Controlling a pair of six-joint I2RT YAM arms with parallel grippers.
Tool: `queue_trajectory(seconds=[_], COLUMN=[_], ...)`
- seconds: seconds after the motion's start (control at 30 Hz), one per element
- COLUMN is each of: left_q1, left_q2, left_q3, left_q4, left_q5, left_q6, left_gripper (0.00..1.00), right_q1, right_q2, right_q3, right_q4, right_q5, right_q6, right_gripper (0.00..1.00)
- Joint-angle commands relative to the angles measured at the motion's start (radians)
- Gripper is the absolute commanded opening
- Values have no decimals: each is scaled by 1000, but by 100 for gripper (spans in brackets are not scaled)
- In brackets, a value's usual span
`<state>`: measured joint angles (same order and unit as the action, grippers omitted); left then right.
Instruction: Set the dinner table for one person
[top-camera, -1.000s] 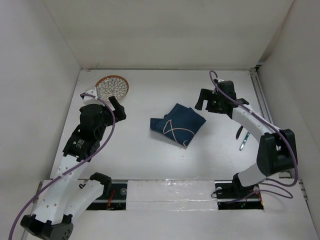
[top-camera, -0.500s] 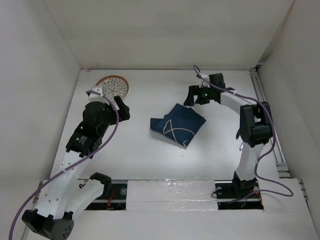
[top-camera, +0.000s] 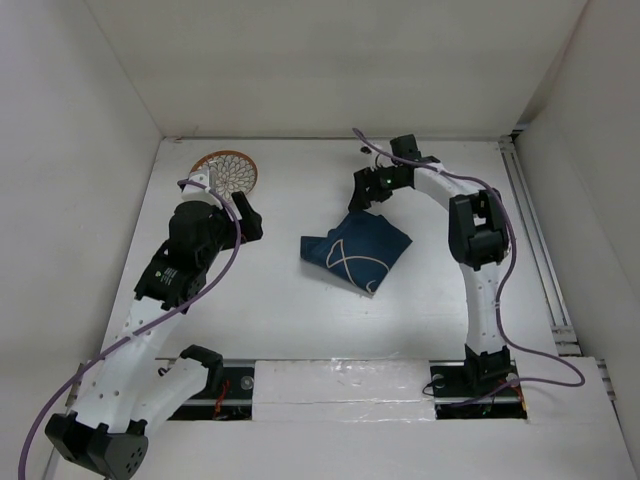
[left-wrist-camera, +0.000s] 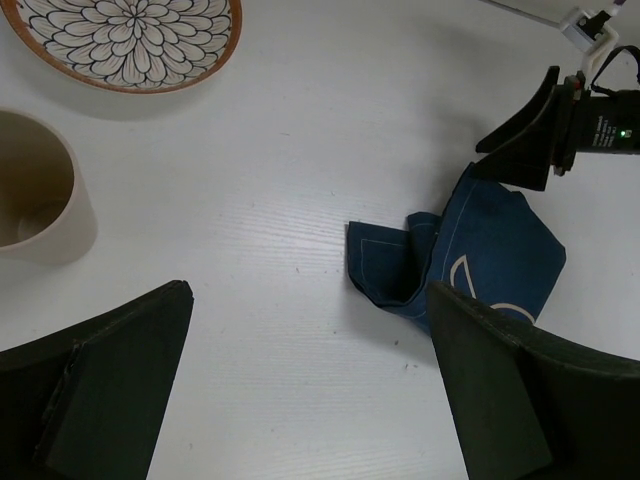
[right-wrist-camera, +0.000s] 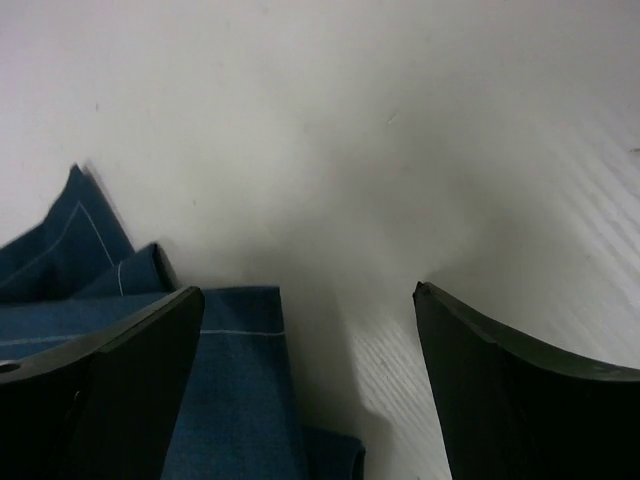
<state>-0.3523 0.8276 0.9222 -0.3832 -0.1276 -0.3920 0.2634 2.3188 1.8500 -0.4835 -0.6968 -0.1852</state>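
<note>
Navy placemat (top-camera: 355, 250) unmoved; right gripper (top-camera: 362, 196), jaws apart, shifted left over its corner.

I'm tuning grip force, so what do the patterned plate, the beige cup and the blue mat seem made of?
The plate is likely glazed ceramic: painted petal lines, terracotta rim, smooth face. The cup is probably matte ceramic or stoneware, possibly plastic: thick wall, pale beige. The mat is navy woven cloth, matte: it crumples and shows stitched hems.
</note>
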Motion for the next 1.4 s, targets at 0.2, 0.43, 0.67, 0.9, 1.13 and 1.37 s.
queue_trajectory(seconds=[0.2, 0.43, 0.67, 0.9, 1.13, 1.37], left_q1=[-5, -5, -5, -5, -5, -5], left_q2=[13, 13, 13, 13, 13, 13], left_q3=[-11, -11, -11, -11, -11, -11], left_q4=[43, 43, 43, 43, 43, 43], left_q5=[23, 23, 23, 23, -9, -9], left_q6=[15, 15, 24, 24, 24, 15], left_gripper=[100, 100, 100, 100, 100, 100], right_q1=[13, 22, 22, 31, 22, 118], right_q2=[-16, -36, -124, -190, 62, -392], right_q3=[-81, -104, -94, 167, 827, 96], right_q4=[-35, -1, 137, 94, -175, 196], right_q5=[-184, -165, 6, 321, 721, 648], right_q6=[-77, -56, 105, 217, 263, 274], right_gripper=[77, 42, 0, 0, 0, 0])
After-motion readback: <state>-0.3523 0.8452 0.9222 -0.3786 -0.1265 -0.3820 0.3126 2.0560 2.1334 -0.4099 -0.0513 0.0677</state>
